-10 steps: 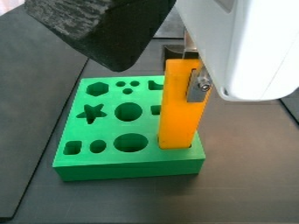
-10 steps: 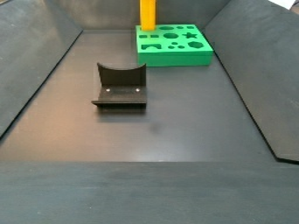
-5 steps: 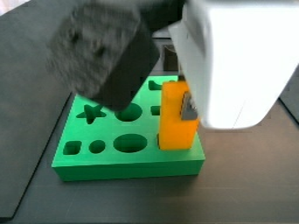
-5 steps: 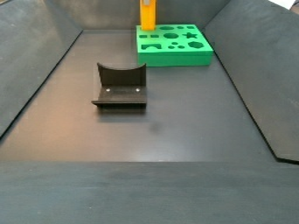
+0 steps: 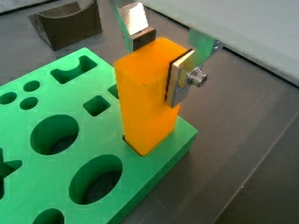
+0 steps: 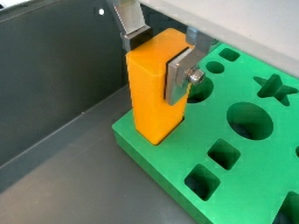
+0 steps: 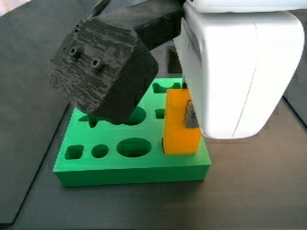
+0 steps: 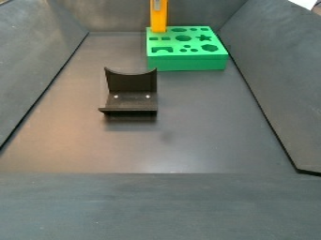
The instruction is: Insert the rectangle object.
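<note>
The rectangle object (image 5: 149, 101) is a tall orange-yellow block. It stands upright with its lower end sunk in a slot at a corner of the green board (image 5: 47, 131). My gripper (image 5: 160, 59) is shut on its top, with one silver finger (image 5: 181, 77) flat on a side face and the other dark pad (image 5: 142, 38) against the opposite face. The other wrist view shows the same grip (image 6: 160, 54) on the block (image 6: 152, 96). In both side views the block (image 7: 180, 130) (image 8: 158, 14) stands at the board's (image 8: 189, 49) edge.
The green board has several empty shaped holes, among them a star (image 6: 275, 87) and round ones (image 6: 251, 120). The dark fixture (image 8: 128, 92) stands on the floor in the middle of the bin. Sloped dark walls (image 8: 38, 84) surround the floor. A dark rough housing (image 7: 108, 67) blocks part of one side view.
The gripper has come down with the block. The block now shows less height above the green board than a second ago.
</note>
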Available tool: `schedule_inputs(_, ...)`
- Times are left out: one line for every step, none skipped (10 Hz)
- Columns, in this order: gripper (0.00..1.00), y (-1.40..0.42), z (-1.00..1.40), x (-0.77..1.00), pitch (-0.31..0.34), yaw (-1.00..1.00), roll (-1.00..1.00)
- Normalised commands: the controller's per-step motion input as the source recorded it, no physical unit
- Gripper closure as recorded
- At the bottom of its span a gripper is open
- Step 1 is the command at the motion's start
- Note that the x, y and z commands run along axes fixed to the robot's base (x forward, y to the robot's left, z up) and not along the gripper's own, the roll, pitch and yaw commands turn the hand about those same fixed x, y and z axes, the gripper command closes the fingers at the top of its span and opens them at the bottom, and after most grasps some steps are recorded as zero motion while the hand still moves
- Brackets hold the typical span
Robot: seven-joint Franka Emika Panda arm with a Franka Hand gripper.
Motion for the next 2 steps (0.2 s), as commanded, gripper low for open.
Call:
schedule_inputs(1.0,0.0,-0.01,0.0,-0.034,0.0,0.0)
schedule_inputs(1.0,0.0,0.0,0.0,0.0,0.0,0.0)
